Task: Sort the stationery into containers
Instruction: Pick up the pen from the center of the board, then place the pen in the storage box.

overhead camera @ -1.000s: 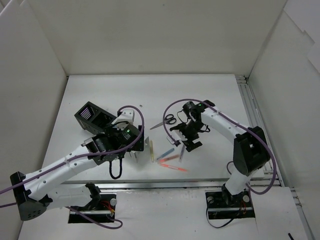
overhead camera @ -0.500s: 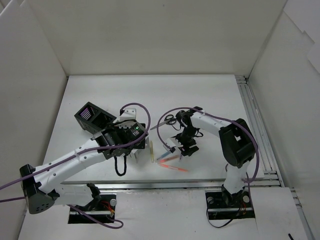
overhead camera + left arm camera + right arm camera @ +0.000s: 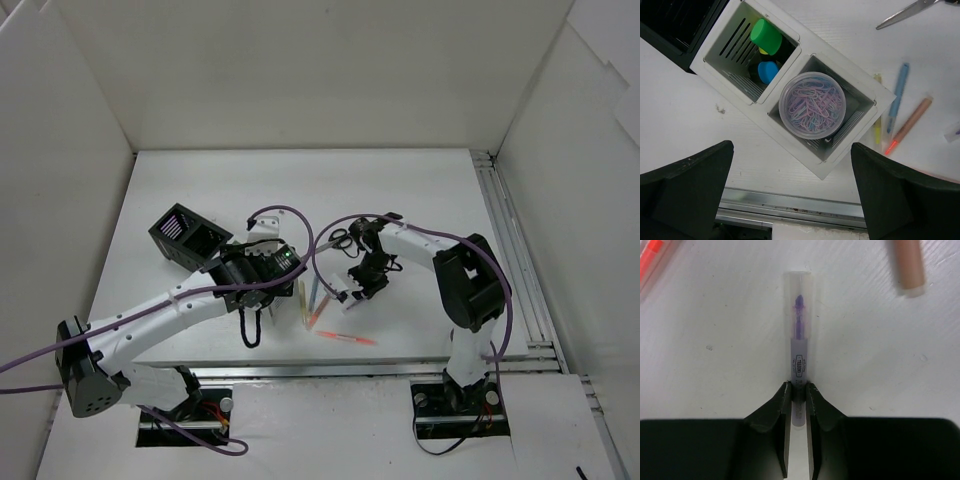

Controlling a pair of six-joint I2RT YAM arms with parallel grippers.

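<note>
Purple pen (image 3: pixel 799 355) with a clear cap lies flat on the bench (image 3: pixel 420 190), right pincer (image 3: pixel 799 390) clenched on its barrel. Right wrist cam only: tan pen end (image 3: pixel 907 265) and orange-red pen (image 3: pixel 650 255) nearby, neither touching it. Top cam: scissors (image 3: pixel 338 238) behind the right arm. Left wrist cam only: white organiser box (image 3: pixel 805 152) holds a clear jar of paper clips (image 3: pixel 812 105); the next cell has a green highlighter (image 3: pixel 766 36) and a blue highlighter (image 3: pixel 768 71); black box (image 3: pixel 670 25) adjoins. Yellow pen (image 3: pixel 878 127) and blue pen (image 3: pixel 897 102) lie just beside. Left pincer (image 3: pixel 270 265) released, above the boxes.

Scissors (image 3: pixel 905 15) cut by top edge (blades only); brown pen (image 3: pixel 907 262) blurred, cropped.
</note>
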